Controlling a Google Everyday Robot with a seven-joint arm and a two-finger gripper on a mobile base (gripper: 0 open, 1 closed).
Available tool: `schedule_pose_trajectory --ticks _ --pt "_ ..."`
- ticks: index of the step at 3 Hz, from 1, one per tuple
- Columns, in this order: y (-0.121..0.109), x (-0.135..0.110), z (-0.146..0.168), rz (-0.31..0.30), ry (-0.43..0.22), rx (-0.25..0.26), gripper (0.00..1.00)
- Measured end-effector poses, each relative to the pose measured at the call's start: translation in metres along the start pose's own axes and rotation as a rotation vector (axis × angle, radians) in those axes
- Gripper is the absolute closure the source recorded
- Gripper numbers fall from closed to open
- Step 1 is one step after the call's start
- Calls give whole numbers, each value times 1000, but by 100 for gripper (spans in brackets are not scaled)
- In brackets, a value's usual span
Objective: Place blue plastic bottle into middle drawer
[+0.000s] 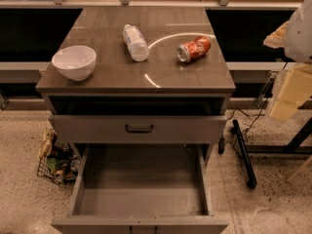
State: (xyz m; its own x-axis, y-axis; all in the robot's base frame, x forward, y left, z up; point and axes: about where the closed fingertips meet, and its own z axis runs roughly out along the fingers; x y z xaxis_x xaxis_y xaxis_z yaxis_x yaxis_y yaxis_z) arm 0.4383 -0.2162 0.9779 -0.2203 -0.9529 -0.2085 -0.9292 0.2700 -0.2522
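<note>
This looks like a robot test room or lab, not a home. A lone grey cabinet (122,77) stands on a speckled hard floor (273,208). Right of the cabinet, loose cables (243,117) and a black bar (243,155) lie on the floor, and the pale gripper (288,94) hangs above them. Left of the cabinet sits a wire basket (51,167) of packets.

Grey-brown counter top (185,77): smooth, glossy, reflecting light. Clear plastic water bottle (135,43), white cap. Orange-red soda can (194,49): shiny metal. White bowl (74,61) at front-left corner: smooth, glazed-looking. Wide grey open drawer (141,184): matt. Cream gripper (285,99) beyond right edge: matt, plastic-looking.
</note>
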Motion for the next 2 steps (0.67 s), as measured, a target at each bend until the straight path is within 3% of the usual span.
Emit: schedule_pose_trajectory --ticks 1,2 --pt "0 0 0 0 0 0 0" --pt "-14 -9 9 71 -35 22 0"
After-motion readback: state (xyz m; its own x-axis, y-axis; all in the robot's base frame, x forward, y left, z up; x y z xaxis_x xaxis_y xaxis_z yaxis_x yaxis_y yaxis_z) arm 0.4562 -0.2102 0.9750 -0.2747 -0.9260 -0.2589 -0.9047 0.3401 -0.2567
